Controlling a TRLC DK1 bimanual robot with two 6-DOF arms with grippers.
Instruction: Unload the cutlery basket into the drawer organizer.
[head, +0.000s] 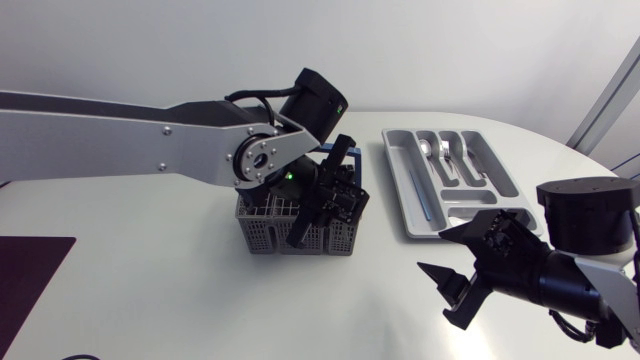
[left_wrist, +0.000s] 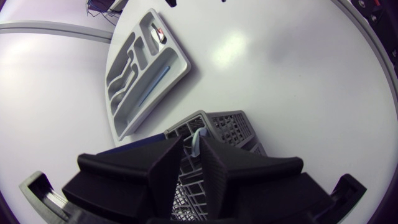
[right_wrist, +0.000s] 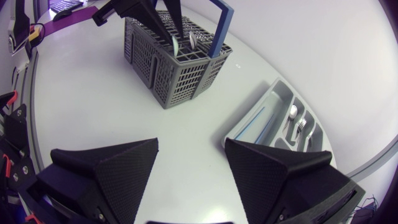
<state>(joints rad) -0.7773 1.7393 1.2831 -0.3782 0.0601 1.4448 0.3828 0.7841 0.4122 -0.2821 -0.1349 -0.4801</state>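
Head view: left tool (head: 315, 205) is just above the basket (head: 262, 235) mid-bench (head: 150, 290); organizer (head: 512, 183) sits to the right, near the right tool (head: 430, 249).
Left wrist view: a pale handle (left_wrist: 198, 140) is at the left tool (left_wrist: 191, 158); I cannot tell whether it is clamped.
Right wrist view: right tool (right_wrist: 189, 168) is spread apart.

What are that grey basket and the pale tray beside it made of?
The dark grey lattice cutlery basket looks like matte moulded plastic, judging by its even grid walls. The light grey compartmented drawer organizer seems smooth plastic, slightly glossy, with rounded dividers.
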